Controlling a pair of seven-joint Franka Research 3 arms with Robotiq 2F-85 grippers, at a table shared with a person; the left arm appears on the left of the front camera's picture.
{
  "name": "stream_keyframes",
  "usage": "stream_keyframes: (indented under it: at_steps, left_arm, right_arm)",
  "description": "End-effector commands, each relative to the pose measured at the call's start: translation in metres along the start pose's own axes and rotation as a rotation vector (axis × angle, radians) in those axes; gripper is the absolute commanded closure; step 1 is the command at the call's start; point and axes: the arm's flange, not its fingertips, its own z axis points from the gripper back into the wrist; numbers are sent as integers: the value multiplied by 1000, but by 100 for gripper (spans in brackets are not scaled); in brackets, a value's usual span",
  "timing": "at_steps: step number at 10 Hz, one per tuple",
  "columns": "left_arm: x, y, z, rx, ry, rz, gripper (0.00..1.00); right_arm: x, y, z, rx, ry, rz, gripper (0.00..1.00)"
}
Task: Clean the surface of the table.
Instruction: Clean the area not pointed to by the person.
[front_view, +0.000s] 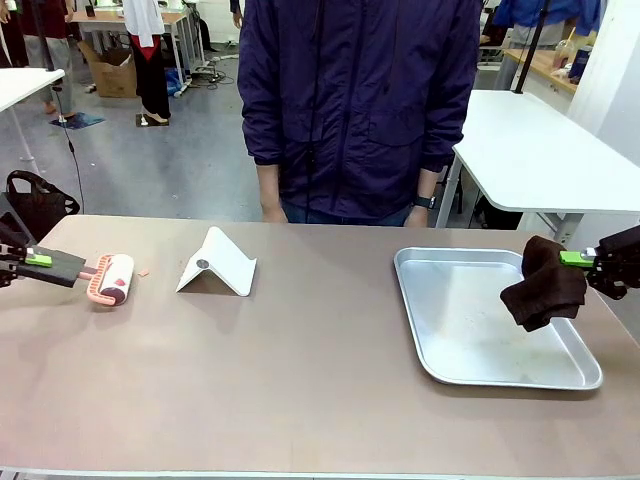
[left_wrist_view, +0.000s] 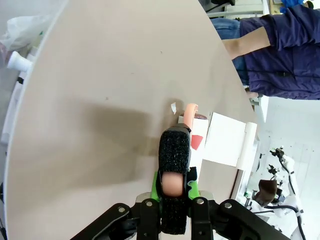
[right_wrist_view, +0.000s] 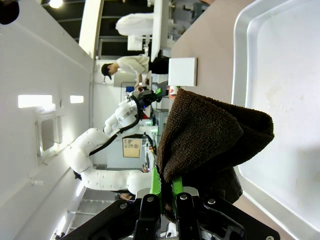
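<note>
The brownish table spans the front view. At its left edge my left gripper is shut on the dark padded handle of a pink lint roller, whose head rests on the tabletop. A tiny scrap lies just beside the roller, seen as a white fleck in the left wrist view. At the right edge my right gripper is shut on a dark brown cloth. The cloth hangs over the right side of the silver tray.
The silver tray lies on the table's right half. A white folded stand sits left of centre, close to the roller. A person in a dark blue jacket stands at the far edge. A white table stands behind on the right.
</note>
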Motion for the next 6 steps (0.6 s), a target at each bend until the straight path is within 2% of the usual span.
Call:
stream_keyframes:
  at_steps: [1, 6]
  left_arm:
    - [8, 11, -29, 99, 1, 15, 78]
    - [0, -13, -50, 35, 49, -52, 78]
  right_arm:
    - [3, 3, 0, 10, -10, 16, 90]
    - [3, 3, 0, 10, -10, 16, 90]
